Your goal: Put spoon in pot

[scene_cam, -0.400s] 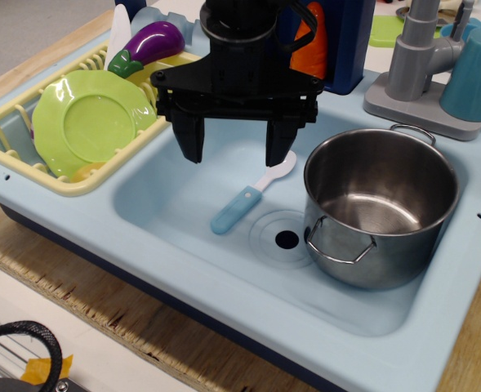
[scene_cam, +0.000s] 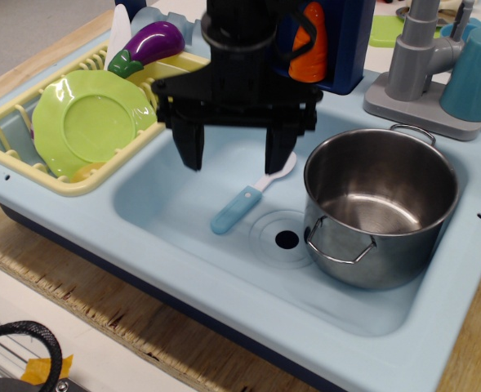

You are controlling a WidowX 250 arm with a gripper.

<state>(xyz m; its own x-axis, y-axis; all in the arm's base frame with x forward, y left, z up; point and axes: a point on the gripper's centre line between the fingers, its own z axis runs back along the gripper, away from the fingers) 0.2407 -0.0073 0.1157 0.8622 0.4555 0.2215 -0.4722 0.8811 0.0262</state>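
The spoon [scene_cam: 242,203], light blue handle and white bowl, lies flat on the floor of the light blue sink [scene_cam: 224,269], handle toward the front left. The steel pot [scene_cam: 379,204] stands upright and empty at the sink's right side. My black gripper [scene_cam: 233,163] hangs open just above the spoon's bowl end. Its right finger [scene_cam: 278,153] covers part of the white bowl; the left finger [scene_cam: 191,149] is left of the spoon. It holds nothing.
A yellow dish rack [scene_cam: 28,122] at the left holds a green plate [scene_cam: 89,121] and a purple eggplant [scene_cam: 149,45]. A grey faucet [scene_cam: 420,57] and a teal cup [scene_cam: 475,75] stand behind the pot. The drain [scene_cam: 287,239] is beside the pot.
The gripper has come down slightly toward the spoon and stays open. The spoon and pot have not moved.
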